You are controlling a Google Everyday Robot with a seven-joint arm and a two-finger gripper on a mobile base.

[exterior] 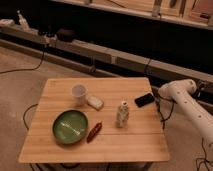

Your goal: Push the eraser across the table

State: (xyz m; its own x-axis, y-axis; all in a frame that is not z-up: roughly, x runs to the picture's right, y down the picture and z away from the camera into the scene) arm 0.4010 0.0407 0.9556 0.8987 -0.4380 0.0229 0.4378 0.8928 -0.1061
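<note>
The eraser (144,99), a small flat black block, lies near the right edge of the light wooden table (125,142). My white arm reaches in from the right, and its dark gripper (158,101) sits just to the right of the eraser at the table's edge, shut. Whether it touches the eraser is not visible.
On the table stand a white cup (79,93), a pale rectangular block (95,103), a small white bottle (122,114), a green bowl (70,126) and a red pepper-like thing (94,131). Cables lie on the floor at the left, and dark shelving runs along the back.
</note>
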